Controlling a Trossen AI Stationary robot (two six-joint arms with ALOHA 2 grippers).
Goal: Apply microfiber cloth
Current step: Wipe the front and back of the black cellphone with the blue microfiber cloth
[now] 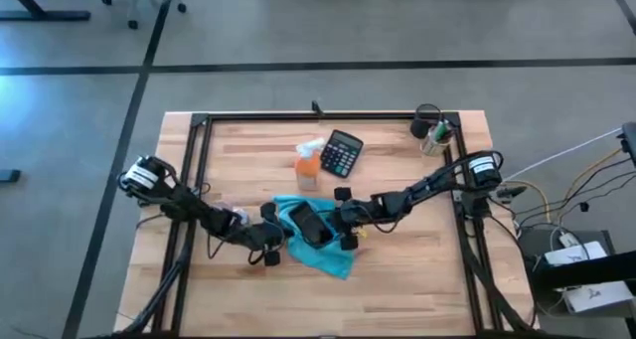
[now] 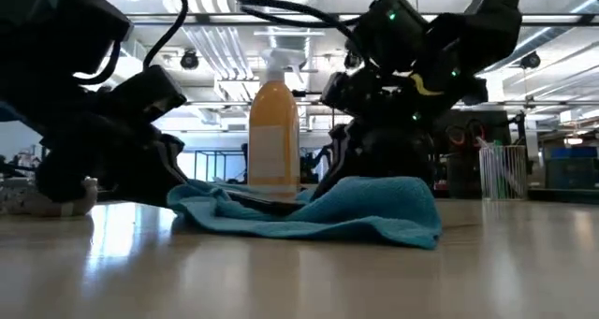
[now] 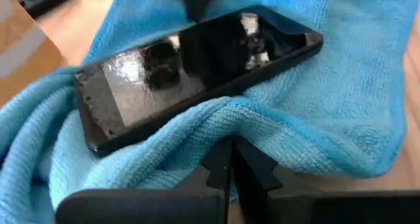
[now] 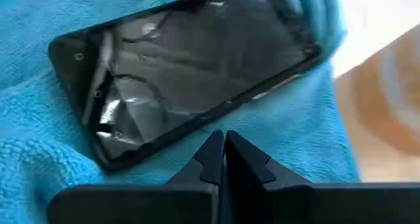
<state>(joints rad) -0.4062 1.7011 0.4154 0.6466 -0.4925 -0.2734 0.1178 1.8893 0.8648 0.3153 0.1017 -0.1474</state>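
Note:
The turquoise microfiber cloth (image 1: 316, 248) lies rumpled on the wooden table's middle. A black phone (image 1: 310, 223) lies on it, screen up. My left gripper (image 1: 275, 237) is at the cloth's left edge, shut, with a raised fold of cloth at its tips (image 3: 231, 145). My right gripper (image 1: 344, 223) comes from the right, shut, its tips (image 4: 223, 140) against the cloth right beside the phone's long edge (image 4: 197, 129). In the low view the cloth (image 2: 374, 211) bulges in front of the right gripper. My left gripper has a raised fold of the cloth (image 3: 230, 115) at its shut fingertips, next to the phone's long edge; the fold curls up over that edge. It comes low, from the table's left. The rest of the cloth lies on the table. My right gripper's shut fingertips meet the cloth (image 4: 275, 152) beside the phone's long edge, slanting down from the table's right. Whether they pinch cloth or only press on it, I cannot tell.
An orange spray bottle (image 1: 308, 166) and a black calculator (image 1: 341, 153) stand behind the cloth. A cup with pens (image 1: 433, 135) is at the far right corner. Bare wood (image 1: 397, 279) lies near the front edge.

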